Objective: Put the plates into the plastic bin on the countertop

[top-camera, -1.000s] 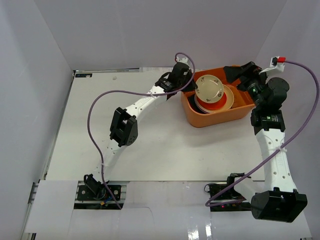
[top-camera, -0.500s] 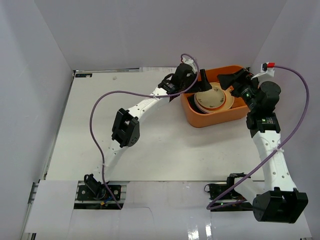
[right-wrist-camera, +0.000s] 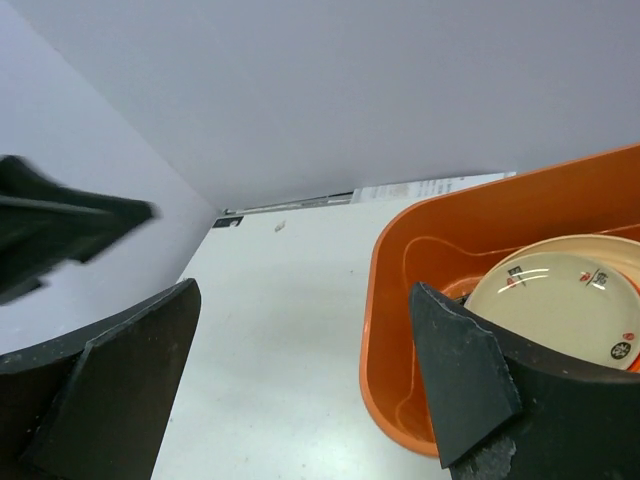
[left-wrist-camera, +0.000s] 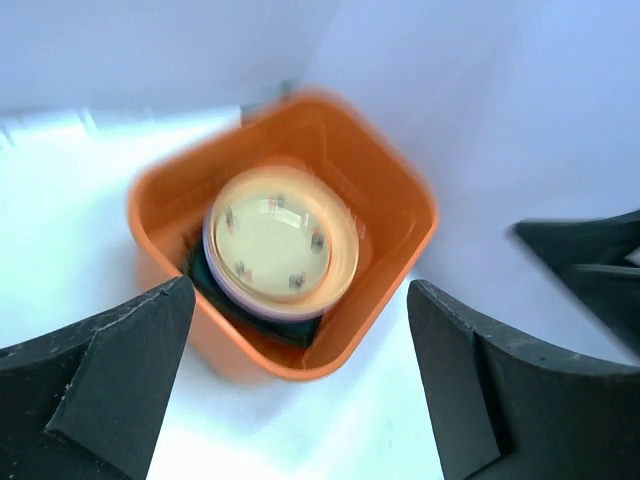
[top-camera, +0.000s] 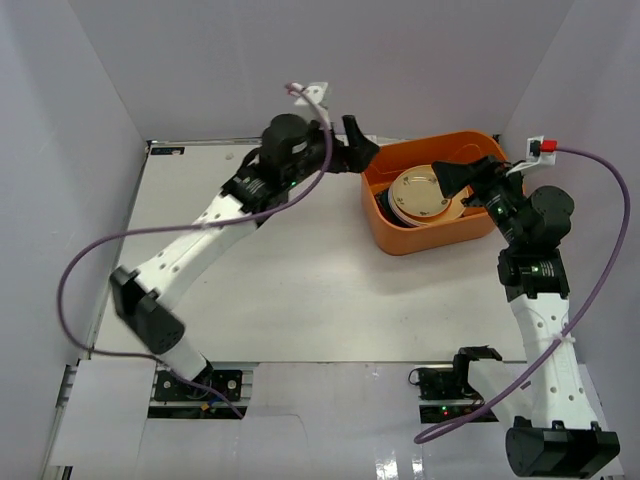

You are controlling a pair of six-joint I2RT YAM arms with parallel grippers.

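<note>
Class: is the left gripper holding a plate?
No: the left gripper is open and empty; the plates lie in the plastic bin.

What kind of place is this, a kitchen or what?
Probably a robot test cell, not a kitchen: bare white walls around a white tabletop, and a left arm and right arm mounted at its edge.

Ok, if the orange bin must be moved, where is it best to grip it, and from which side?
Probably the rim of the left wall of the orange bin, coming straight down from above. The walls are thin and upright, so one finger fits inside and one outside. The stacked plates fill the middle, but a gap shows beside that wall.
</note>
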